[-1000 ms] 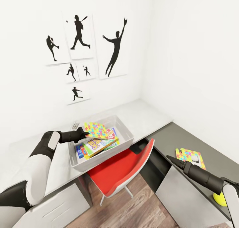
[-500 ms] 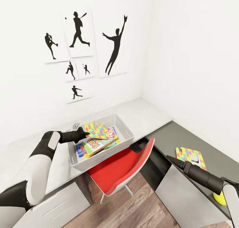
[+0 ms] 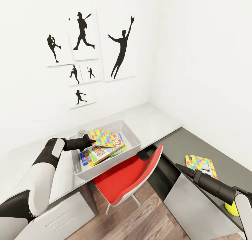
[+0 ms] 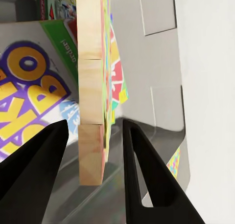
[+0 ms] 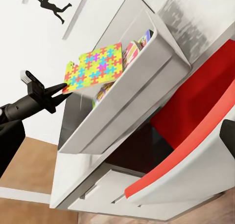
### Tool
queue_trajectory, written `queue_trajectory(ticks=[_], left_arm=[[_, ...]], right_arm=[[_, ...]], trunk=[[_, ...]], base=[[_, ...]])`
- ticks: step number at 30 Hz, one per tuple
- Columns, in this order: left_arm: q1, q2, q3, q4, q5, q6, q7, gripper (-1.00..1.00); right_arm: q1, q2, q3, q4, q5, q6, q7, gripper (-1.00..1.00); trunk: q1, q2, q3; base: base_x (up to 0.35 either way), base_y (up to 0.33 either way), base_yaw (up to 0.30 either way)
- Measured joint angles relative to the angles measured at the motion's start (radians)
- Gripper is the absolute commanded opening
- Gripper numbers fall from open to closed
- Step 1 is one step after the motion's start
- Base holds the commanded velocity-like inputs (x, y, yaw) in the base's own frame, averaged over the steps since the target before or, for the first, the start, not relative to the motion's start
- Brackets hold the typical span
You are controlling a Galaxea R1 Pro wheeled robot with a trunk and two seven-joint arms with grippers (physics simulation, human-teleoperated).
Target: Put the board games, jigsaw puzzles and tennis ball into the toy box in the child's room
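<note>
jigsaw puzzle [image 4: 91, 87] edge-on between 2 black fingers [image 4: 142, 170], board games [image 4: 29, 101] beneath

At lower left of the head view, the left arm is bending at the elbow, its left gripper [image 3: 91, 141] reaching toward centre with fingers [image 4: 142, 170] parted. The right gripper [image 3: 179, 168] is pointing up-left from lower right.

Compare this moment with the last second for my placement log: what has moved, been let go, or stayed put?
The left gripper has lowered the jigsaw puzzle slightly into the toy box, onto the board games. In the left wrist view its fingers now stand clear of the board's edge, so it looks released. The right gripper, second puzzle and tennis ball stayed put.
</note>
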Motion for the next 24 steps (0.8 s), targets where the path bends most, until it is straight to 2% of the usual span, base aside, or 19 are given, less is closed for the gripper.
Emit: queue_trajectory(ticks=[4,5,9,24], left_arm=[[0.000,0.000,0.000,0.001,0.000,0.000,0.001,-1.00],[0.000,0.000,0.000,0.002,0.000,0.000,0.001,1.00],[0.000,0.003,-0.001,0.038,0.000,0.000,0.001,1.00],[0.000,0.014,0.000,0.044,-0.002,0.004,0.000,1.00]], right_arm=[[0.000,0.000,0.000,0.000,0.000,0.000,0.000,1.00],[0.000,0.000,0.000,0.000,0.000,0.000,0.000,1.00],[0.000,0.000,0.000,0.000,0.000,0.001,0.000,1.00],[0.000,0.000,0.000,0.000,0.000,0.001,-0.001,1.00]], trunk=[[0.000,0.000,0.000],[0.000,0.000,0.000],[0.000,0.000,0.000],[0.000,0.000,0.000]], base=[[0.000,0.000,0.000],[0.000,0.000,0.000],[0.000,0.000,0.000],[0.000,0.000,0.000]])
